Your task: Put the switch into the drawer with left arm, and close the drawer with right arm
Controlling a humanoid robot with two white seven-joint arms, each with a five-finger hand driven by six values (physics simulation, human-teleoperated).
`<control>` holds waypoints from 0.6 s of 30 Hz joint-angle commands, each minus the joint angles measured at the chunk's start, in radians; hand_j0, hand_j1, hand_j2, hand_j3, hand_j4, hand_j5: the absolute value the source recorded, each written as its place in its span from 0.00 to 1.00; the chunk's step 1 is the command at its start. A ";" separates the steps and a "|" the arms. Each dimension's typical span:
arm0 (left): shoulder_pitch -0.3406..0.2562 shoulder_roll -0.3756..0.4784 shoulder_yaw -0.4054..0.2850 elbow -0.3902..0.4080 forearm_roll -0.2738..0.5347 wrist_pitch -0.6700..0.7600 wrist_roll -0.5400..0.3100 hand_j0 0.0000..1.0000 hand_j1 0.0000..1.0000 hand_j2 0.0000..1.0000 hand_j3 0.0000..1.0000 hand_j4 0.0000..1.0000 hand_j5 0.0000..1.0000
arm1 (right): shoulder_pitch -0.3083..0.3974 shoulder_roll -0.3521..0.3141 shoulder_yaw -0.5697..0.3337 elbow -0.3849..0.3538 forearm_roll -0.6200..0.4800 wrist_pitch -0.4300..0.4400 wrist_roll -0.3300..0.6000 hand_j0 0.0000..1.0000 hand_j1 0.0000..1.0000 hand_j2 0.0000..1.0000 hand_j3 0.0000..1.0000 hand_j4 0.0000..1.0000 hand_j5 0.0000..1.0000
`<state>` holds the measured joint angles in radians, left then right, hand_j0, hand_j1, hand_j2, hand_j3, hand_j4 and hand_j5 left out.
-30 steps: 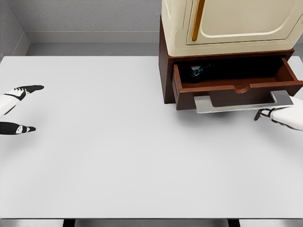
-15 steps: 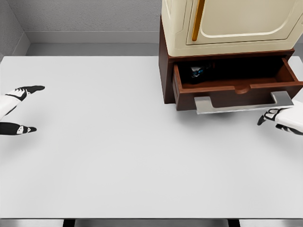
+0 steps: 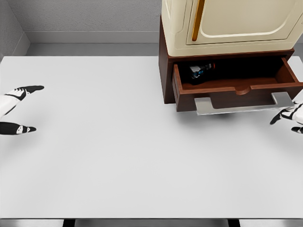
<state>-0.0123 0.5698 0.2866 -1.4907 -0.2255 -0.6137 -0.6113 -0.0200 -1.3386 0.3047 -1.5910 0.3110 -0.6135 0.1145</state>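
Table [image 3: 118, 156] wide and white; drawer [image 3: 236, 87] open at 2 o'clock, switch [image 3: 200, 71] lying inside its left rear. Right hand [image 3: 289, 117] at 3 o'clock, empty, curl unclear; left hand [image 3: 16, 109] at 9, spread, empty. Risk: off-centre shove on the handle [image 3: 244, 104], jamming.

The frame's edge at 9 o'clock is cutting off my left hand [image 3: 16, 108] — my right hand [image 3: 289, 116] at 3 o'clock likewise. Shadow is swallowing the switch [image 3: 200, 71] in the drawer [image 3: 236, 87] — details unreadable.
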 commanded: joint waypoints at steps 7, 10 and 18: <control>0.000 0.001 0.000 0.007 0.009 0.003 0.000 1.00 1.00 1.00 1.00 1.00 1.00 | 0.043 -0.047 0.002 0.000 -0.015 0.003 -0.030 0.66 0.66 0.66 0.66 0.66 0.66; -0.002 0.001 0.000 0.015 0.009 0.003 0.000 1.00 1.00 1.00 1.00 1.00 1.00 | 0.071 -0.065 0.002 -0.006 -0.015 0.003 -0.032 0.66 0.66 0.66 0.66 0.66 0.66; -0.003 0.001 0.000 0.015 0.008 0.003 0.000 1.00 1.00 1.00 1.00 1.00 1.00 | 0.097 -0.090 0.005 -0.133 -0.023 0.003 -0.032 0.72 0.72 0.72 0.72 0.72 0.72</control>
<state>-0.0153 0.5698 0.2868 -1.4756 -0.2248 -0.6137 -0.6113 0.0813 -1.4206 0.3101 -1.6823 0.2961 -0.6115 0.0830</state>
